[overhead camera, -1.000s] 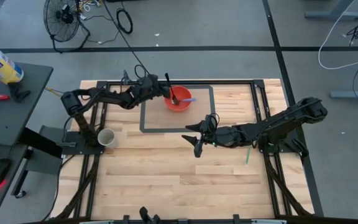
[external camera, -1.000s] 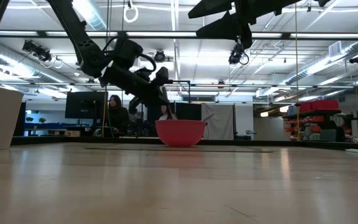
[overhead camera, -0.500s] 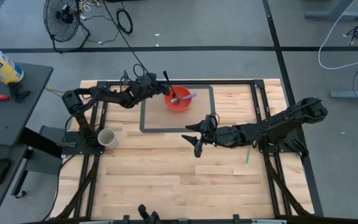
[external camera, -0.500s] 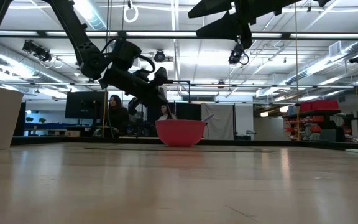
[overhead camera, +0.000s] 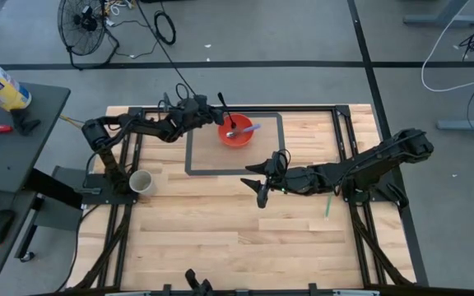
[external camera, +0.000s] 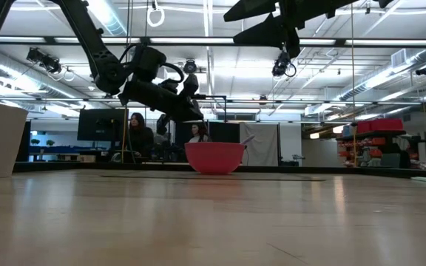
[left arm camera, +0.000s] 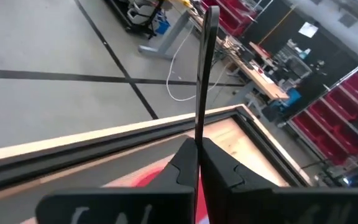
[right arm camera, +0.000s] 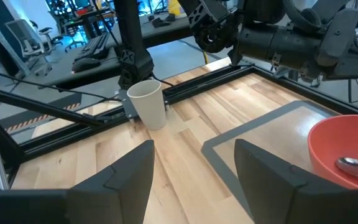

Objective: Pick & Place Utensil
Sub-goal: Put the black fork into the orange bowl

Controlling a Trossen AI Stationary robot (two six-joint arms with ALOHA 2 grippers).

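A red bowl [overhead camera: 237, 133] stands inside the grey taped rectangle at the table's far middle. In it lie a purple utensil [overhead camera: 250, 128] and the dark head [overhead camera: 231, 133] of a dark-handled fork. My left gripper [overhead camera: 213, 122] reaches in from the left at the bowl's left rim and is shut on that fork's handle. My right gripper [overhead camera: 260, 185] hangs open above the table's middle, nearer than the bowl, with nothing between its fingers [right arm camera: 253, 163]. The low view shows the bowl [external camera: 214, 157] with my left gripper [external camera: 189, 103] above its left rim. My left gripper pinches the fork's thin dark handle [left arm camera: 198, 134] between its two fingers. The fingers come nearly level from the table's left and lie across the handle. The handle's free end [left arm camera: 211, 15] sticks out past the fingertips, up and toward the far edge, with the head down inside the bowl.
A white paper cup [overhead camera: 141, 182] stands near the table's left edge. A thin green utensil [overhead camera: 328, 205] lies on the wood at the right, beside the right arm. Black rails [overhead camera: 348, 144] frame the table. The near half of the wood is bare.
My left gripper has kept its place at the bowl's left rim and has turned a little, tipping the fork's handle with it. The fork's head stays in the bowl.
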